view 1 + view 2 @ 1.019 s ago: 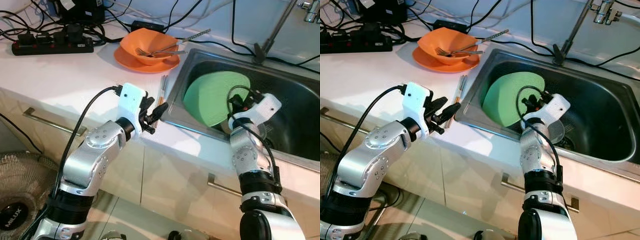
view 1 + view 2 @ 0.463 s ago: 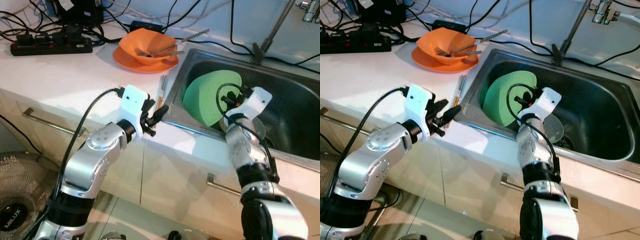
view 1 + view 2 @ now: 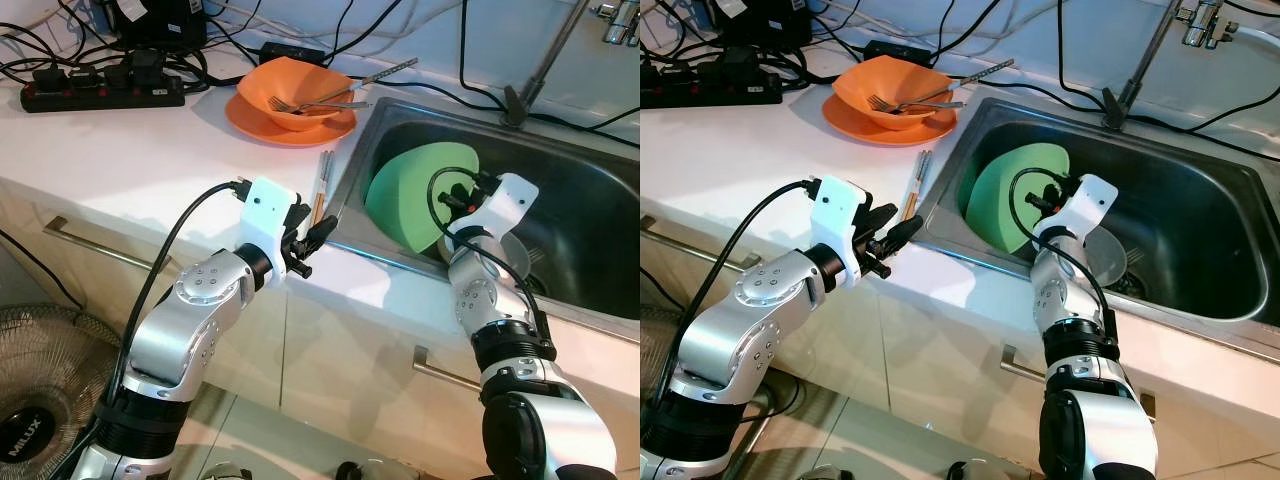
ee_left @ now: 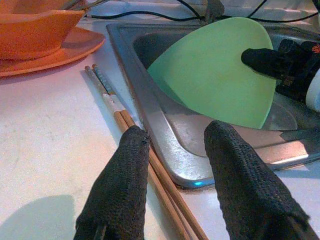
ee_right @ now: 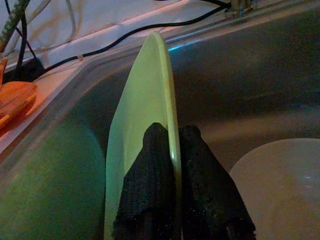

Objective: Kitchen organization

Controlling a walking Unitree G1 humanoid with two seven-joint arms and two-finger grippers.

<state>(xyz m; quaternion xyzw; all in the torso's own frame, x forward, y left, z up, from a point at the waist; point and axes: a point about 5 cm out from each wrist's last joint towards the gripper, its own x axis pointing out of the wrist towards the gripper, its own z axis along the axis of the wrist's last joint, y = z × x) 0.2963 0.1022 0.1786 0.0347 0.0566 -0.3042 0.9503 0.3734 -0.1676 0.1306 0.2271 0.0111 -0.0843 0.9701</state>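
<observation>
Here the right claw (image 5: 172,165) pinches the green plate (image 3: 420,190); left claw (image 4: 175,150) spread over chopsticks (image 4: 112,100)

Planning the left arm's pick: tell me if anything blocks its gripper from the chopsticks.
Nothing visible does. The left gripper hangs open just above the chopsticks, which lie on the counter along the sink rim.

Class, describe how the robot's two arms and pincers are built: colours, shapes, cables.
Both arms are jointed silver metal with rounded elbow housings and black bands lower down. Each wrist carries a white boxy block fed by a looping black cable. The left pincer and right pincer each have two long black fingers with a textured surface.
</observation>
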